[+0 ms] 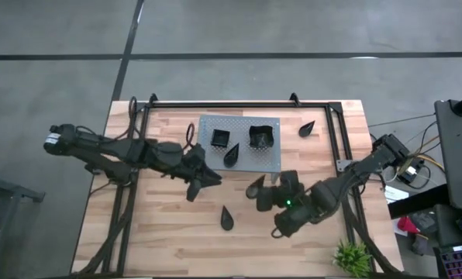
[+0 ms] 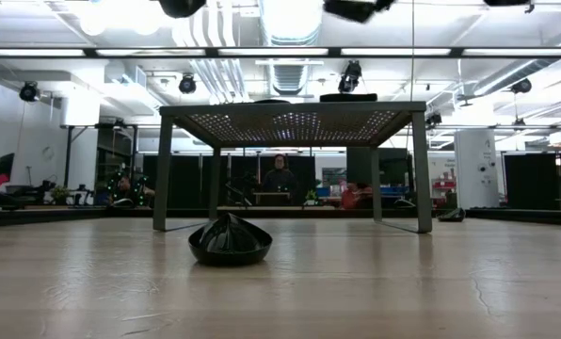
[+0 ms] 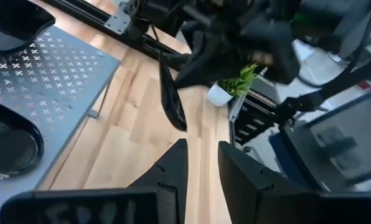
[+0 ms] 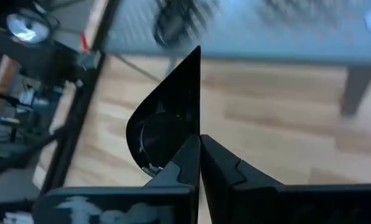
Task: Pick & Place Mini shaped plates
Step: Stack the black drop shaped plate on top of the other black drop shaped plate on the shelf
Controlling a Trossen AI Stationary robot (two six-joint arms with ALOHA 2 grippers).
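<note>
My right gripper (image 4: 199,148) is shut on a glossy black teardrop plate (image 4: 167,121), just off the near right corner of the grey perforated rack (image 1: 239,124), where the plate (image 1: 255,186) shows in the high view. My left gripper (image 1: 208,180) hovers open near the rack's near left corner, with nothing between its fingers (image 3: 173,171). Two square dishes (image 1: 219,138) (image 1: 260,136) and a teardrop plate (image 1: 231,155) sit on the rack. Two more teardrop plates lie on the table, one near the middle (image 1: 227,218) (image 2: 229,243) and one to the right of the rack (image 1: 305,128). My right gripper pinches the teardrop plate by its rim at the rounded end (image 4: 173,152) between its two fingers. The plate is lifted clear and stands on edge, its pointed tip (image 4: 197,51) aimed away from the gripper. In the left wrist view it shows edge-on (image 3: 172,102), tip up.
A small green plant (image 1: 352,257) in a white pot stands at the table's near right corner. A black frame rail (image 1: 239,104) runs along the far edge and down both sides. Bare wood lies on the near half around the lone teardrop plate.
</note>
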